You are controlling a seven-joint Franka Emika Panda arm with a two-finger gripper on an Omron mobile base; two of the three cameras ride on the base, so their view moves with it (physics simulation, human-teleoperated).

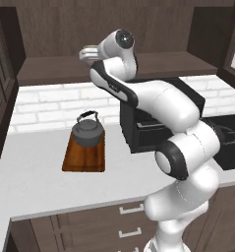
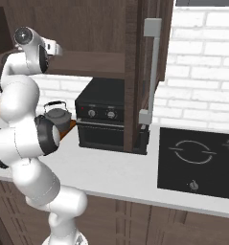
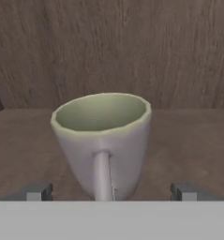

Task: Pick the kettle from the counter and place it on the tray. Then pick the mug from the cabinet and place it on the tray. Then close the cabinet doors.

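Reaching into the cabinet at upper frame, the spread end effector straddles the mug on its shelf; light, rigid, likely slippery, best pinched across its walls.

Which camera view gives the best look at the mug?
The hand view: the mug stands upright on the cabinet shelf, handle toward the camera, greenish inside visible. The left base view shows a sliver of it behind the arm. In the right base view I cannot make it out.
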